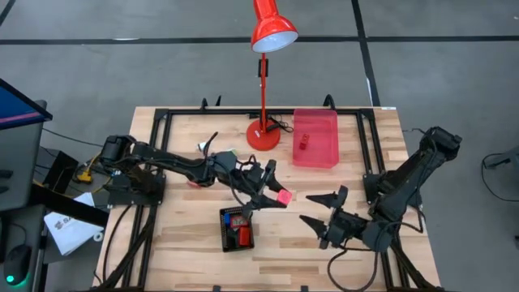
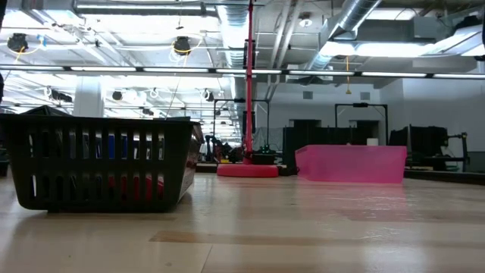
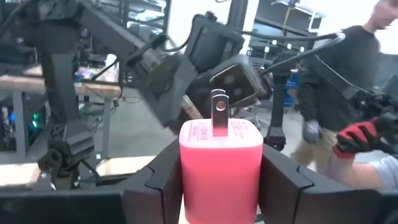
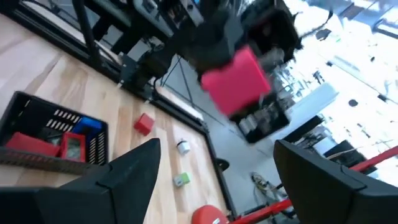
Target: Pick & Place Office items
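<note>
Close against the left wrist camera, a pink plastic charger block with metal prongs (image 3: 221, 163) sits pinched in the left gripper (image 1: 274, 193), raised above the wooden counter (image 1: 186, 243) near the black slotted basket (image 1: 237, 229). Better to centre it over a tray before letting go. The right gripper (image 1: 320, 209) waits nearby, fingers spread.

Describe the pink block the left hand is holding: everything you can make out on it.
The pink block looks like a small plug-style charger: a smooth, glossy plastic body with rounded corners and one silver metal prong with a hole showing at one end. It is clamped between the two dark fingers of the left hand, which press on opposite sides. From above it shows as a small pink cube held off the wooden table, just beyond the black tray. Nothing else touches it.
</note>
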